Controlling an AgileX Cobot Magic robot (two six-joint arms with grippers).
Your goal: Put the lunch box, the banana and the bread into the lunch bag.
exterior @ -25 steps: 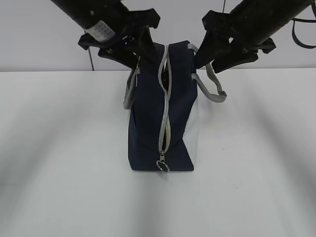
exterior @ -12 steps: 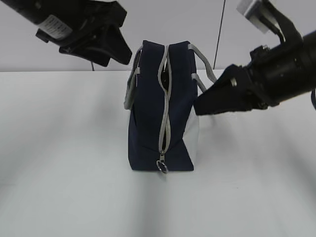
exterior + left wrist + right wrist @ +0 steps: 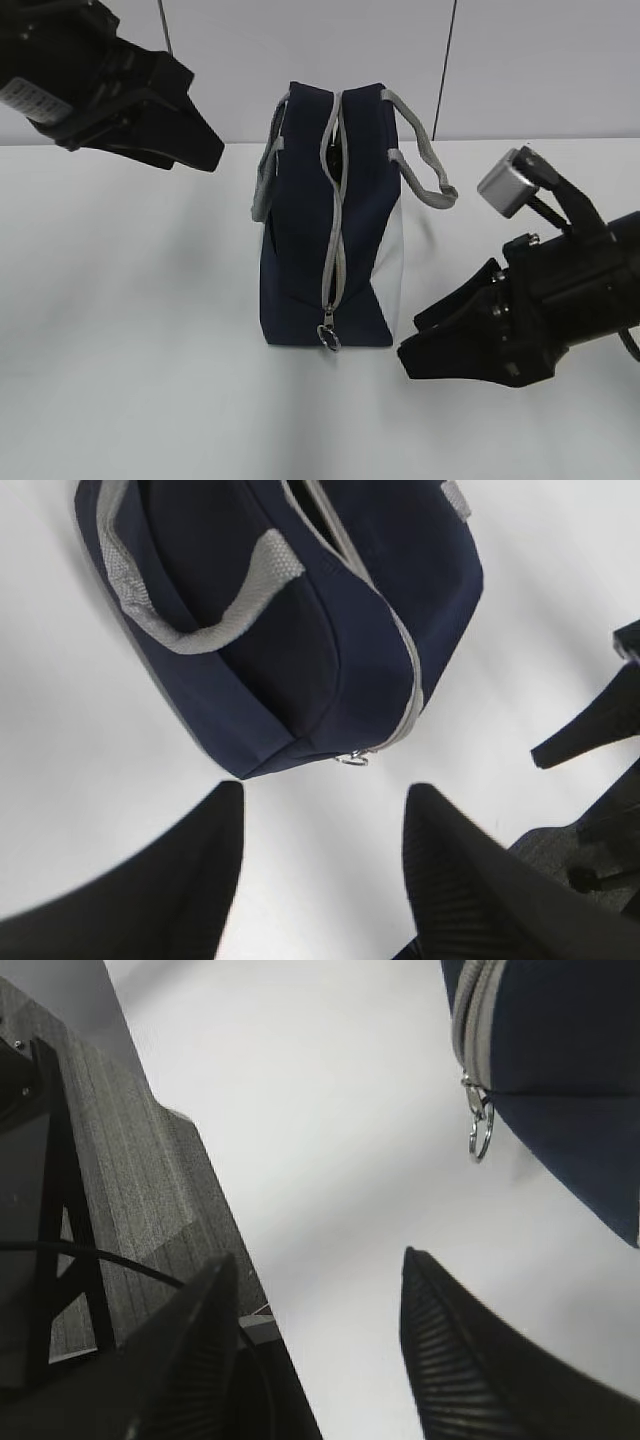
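A: Between the black ribbed fingers of the right tool (image 3: 315,1345) there is only bare white tabletop (image 3: 330,1140); the jaws stand apart and hold nothing. It hangs low by the near right corner of the boxy navy-blue fabric lunch bag with grey webbing handles (image 3: 330,240), not touching it

B: And the left tool (image 3: 320,870)?

A: Parted as well, and empty. In the exterior view it sits high on the left, well apart from the bag; from its wrist it looks down on the bag's end, where the small metal ring pull (image 3: 352,758) hangs just beyond the fingertips

B: So which step is this?

A: My judgement is that packing has not begun, or else it is over. The grey zipper (image 3: 333,215) runs along the top and down the near end with the ring at the bottom. A dark gap shows along the upper part, so the seam may be partly open; I cannot tell how far

B: Where are the lunch box, the banana and the bread?

A: None shows in any view. Whether they lie inside the bag or off to one side cannot be told

B: What does the next move call for?

A: If the bag must be opened, one tool would steady the fabric or a handle while the other pinches that ring, a small, loose target needing a fine approach. The right tool is nearer, with the ring up and to the right of its fingers
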